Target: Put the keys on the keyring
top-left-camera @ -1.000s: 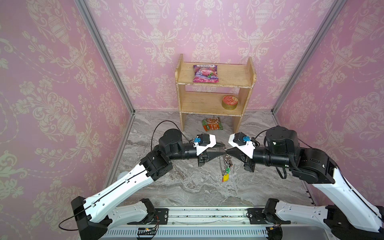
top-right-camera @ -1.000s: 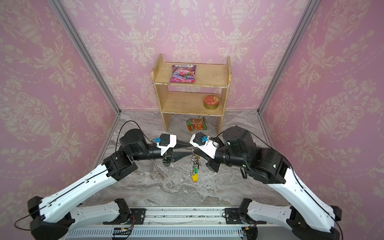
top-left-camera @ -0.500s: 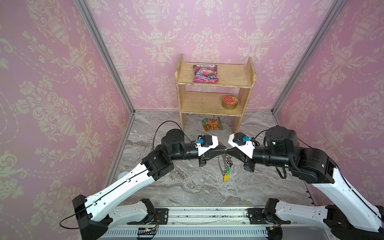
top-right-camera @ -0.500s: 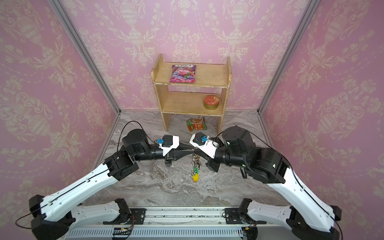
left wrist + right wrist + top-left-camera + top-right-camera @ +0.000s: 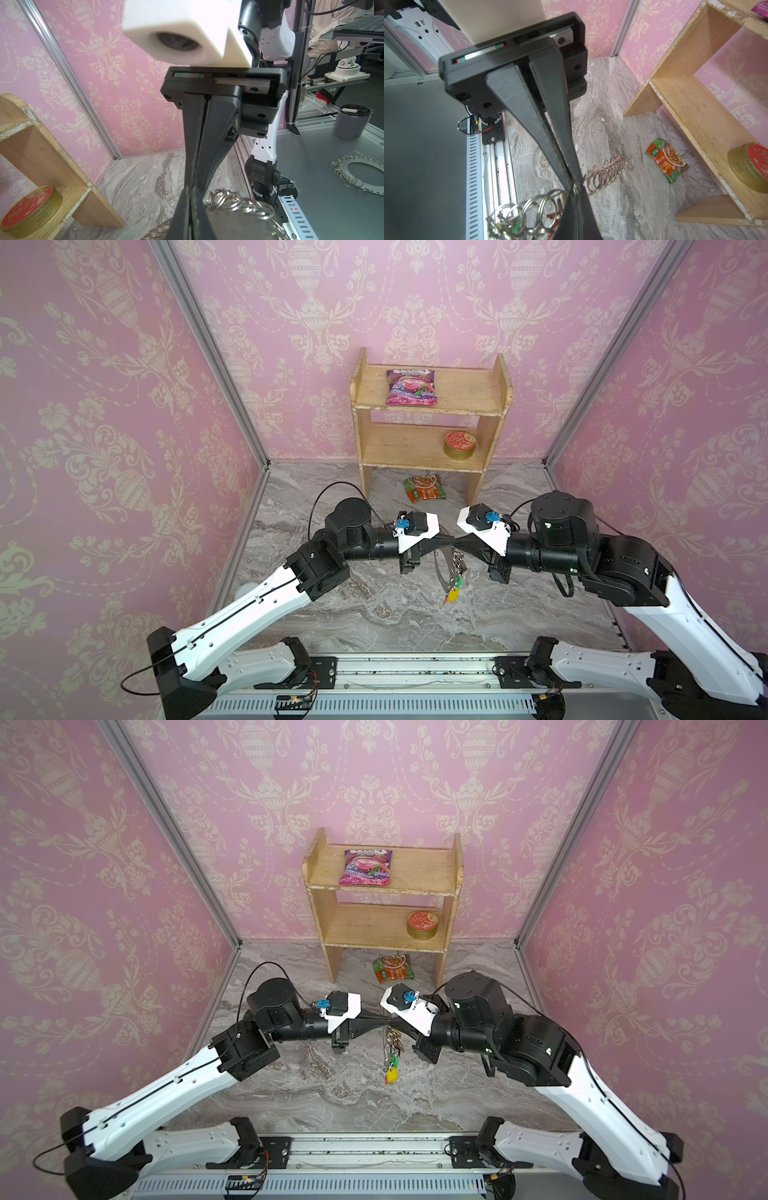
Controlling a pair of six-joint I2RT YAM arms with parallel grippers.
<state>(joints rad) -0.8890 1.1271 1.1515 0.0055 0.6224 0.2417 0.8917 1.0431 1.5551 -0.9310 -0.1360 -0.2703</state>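
Observation:
The keyring [image 5: 439,568] hangs edge-on above the marble floor at mid-scene, a grey band lined with silver loops [image 5: 234,202]. The keys [image 5: 454,591] dangle from its lower loops in both top views, with green and yellow tags [image 5: 391,1073] showing. My left gripper [image 5: 451,538] and my right gripper [image 5: 459,541] meet tip to tip at the ring's top. Both are shut on it. In the left wrist view my left gripper [image 5: 190,190] pinches the band [image 5: 239,225]. In the right wrist view my right gripper [image 5: 575,190] clamps a loop, with the keys [image 5: 512,226] bunched behind.
A wooden shelf [image 5: 428,410] stands at the back with a pink packet [image 5: 411,386] on top and a red-lidded tin [image 5: 459,443] below. A green and orange packet [image 5: 424,488] lies on the floor under it. Outside the cell lie another looped hoop [image 5: 363,176] and a grey cup [image 5: 351,120].
My left gripper has slid a little to the right and closed on the top of the keyring. My right gripper has stayed shut on it, and the keys still hang.

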